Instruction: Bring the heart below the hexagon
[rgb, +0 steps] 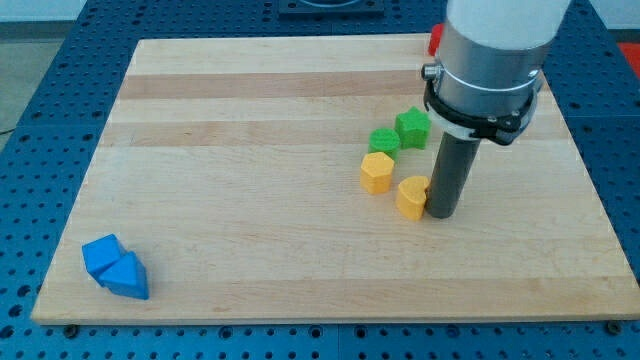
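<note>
Now, in the camera view, my tip (441, 214) touches the yellow heart (410, 197) at its 3 o'clock side; it is a bare rod with no fingers. The yellow hexagon (377, 172) sits just beside the heart at 10 o'clock, on the wooden board (250, 180).

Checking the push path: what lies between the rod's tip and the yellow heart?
Nothing. In the camera view my tip sits right against the yellow heart on its right side, with no visible gap; the yellow hexagon lies up-left of the heart.
</note>
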